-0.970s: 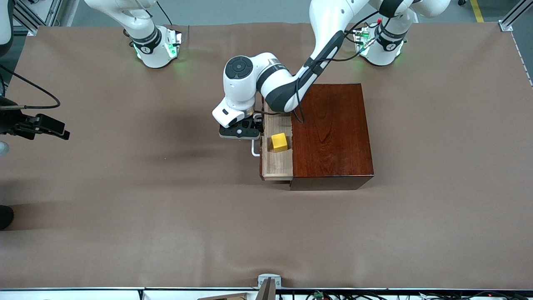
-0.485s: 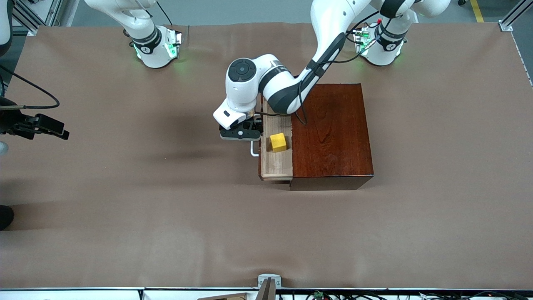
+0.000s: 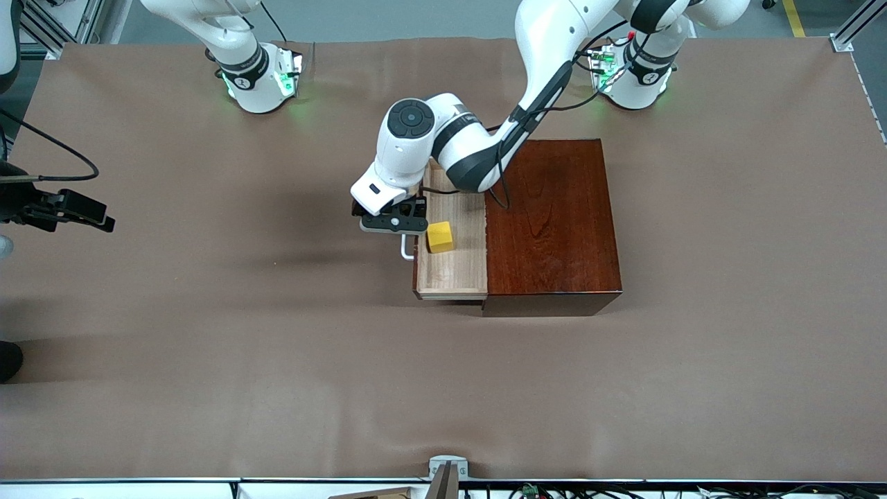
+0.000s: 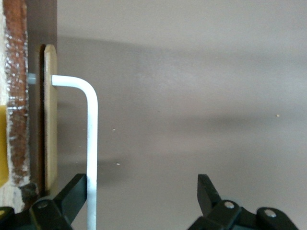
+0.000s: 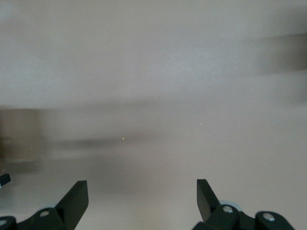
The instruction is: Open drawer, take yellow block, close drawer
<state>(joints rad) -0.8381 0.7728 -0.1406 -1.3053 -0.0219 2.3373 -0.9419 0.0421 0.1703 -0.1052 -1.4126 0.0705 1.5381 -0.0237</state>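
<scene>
Brown desk [image 3: 208, 346] under two white arms; toward the right arm's end, right end effector [image 5: 142, 187] hanging over bare desk, fingers [image 5: 76, 196] spread wide, gripping nothing, arm waiting; near mid-desk, left end effector [image 3: 391, 223] low at the drawer front, fingers [image 4: 72, 189] spread apart, white handle [image 3: 406, 248] passing between them and lying against one finger, not pinched; drawer [image 3: 457, 270] standing partway out of the box, tan floor showing; yellow block [image 3: 440, 236] resting on that floor, just beside the handle-side wall, about midway along it, untouched; dark reddish box [image 3: 554, 222] next, toward the left arm's end, glossy top bare, left arm reaching over its corner.
</scene>
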